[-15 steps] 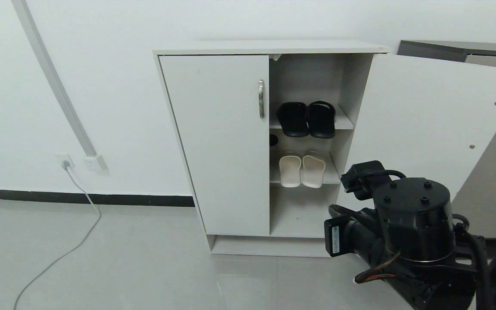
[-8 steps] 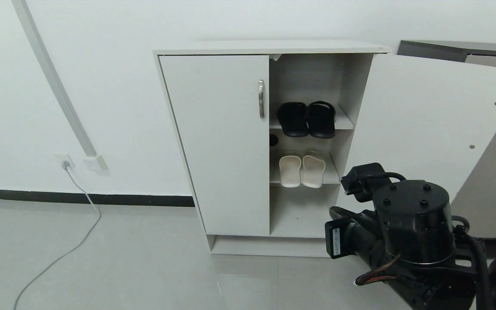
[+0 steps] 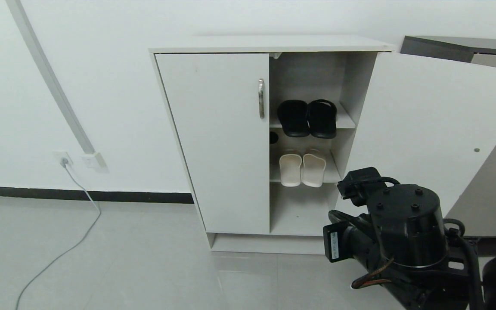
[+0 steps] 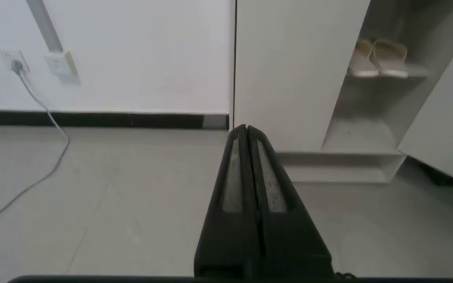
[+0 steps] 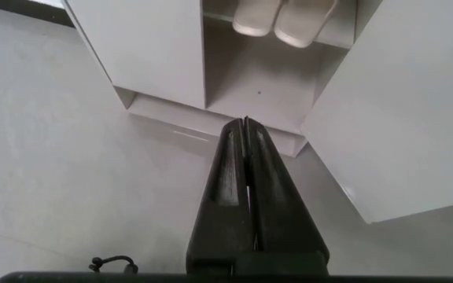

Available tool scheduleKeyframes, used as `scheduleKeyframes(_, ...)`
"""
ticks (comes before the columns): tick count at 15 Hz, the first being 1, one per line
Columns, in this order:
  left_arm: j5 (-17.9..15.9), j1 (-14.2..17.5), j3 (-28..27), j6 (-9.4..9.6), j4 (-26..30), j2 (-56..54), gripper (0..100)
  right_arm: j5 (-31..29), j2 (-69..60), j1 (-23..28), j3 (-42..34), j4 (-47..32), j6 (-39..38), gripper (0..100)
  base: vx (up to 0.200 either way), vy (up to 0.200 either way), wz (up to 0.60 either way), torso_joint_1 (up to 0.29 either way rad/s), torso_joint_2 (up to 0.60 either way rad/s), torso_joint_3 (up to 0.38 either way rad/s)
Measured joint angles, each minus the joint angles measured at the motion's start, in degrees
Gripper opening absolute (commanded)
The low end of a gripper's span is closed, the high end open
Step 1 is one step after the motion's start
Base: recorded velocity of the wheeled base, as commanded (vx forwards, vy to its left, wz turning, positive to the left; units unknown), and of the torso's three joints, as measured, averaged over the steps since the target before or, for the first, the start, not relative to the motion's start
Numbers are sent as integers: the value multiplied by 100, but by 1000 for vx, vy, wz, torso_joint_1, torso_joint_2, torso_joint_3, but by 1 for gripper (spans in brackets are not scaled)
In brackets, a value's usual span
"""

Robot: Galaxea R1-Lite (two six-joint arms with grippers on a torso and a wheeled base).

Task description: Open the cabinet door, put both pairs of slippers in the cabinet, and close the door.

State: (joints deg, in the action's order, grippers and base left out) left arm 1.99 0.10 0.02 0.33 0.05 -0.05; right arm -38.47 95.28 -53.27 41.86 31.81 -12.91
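The black slippers [image 3: 293, 118] sit side by side on the upper shelf of the white cabinet [image 3: 269, 43], heels outward, and the white slippers [image 3: 291, 170] sit the same way on the shelf just below. The right door [image 3: 424, 129] is swung wide open, while the left door [image 3: 218, 142] is shut, its metal handle [image 3: 261, 98] upright at the inner edge. The right gripper [image 5: 246, 122] hangs above the floor [image 3: 123, 258] in front of the open side, aimed at the cabinet's lowest compartment, with its fingers [image 5: 230, 169] pressed together and holding nothing. The left gripper [image 4: 246, 134] is low above the floor, facing the foot of the shut door, with its fingers [image 4: 234, 169] also pressed together and holding nothing. On the wall left of the cabinet a socket [image 3: 64, 160] carries a plug, and its grey cable [image 3: 80, 232] trails across the floor. A dark skirting strip [image 3: 80, 196] runs along the wall's base.
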Motion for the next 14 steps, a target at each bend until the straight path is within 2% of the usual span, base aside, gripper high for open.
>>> scheduleKeyframes(5, 0, -5, -2, 2, -5, 0, 0, -6, -44, 0, -61, 148, 38, 0, 0, 0, 0, 71, -522, -354)
scheduleKeyframes(14, 1, -7, -2, 2, -5, -2, 0, -1, -112, 38, -112, 148, 44, 0, 0, 0, 0, 158, -474, -324)
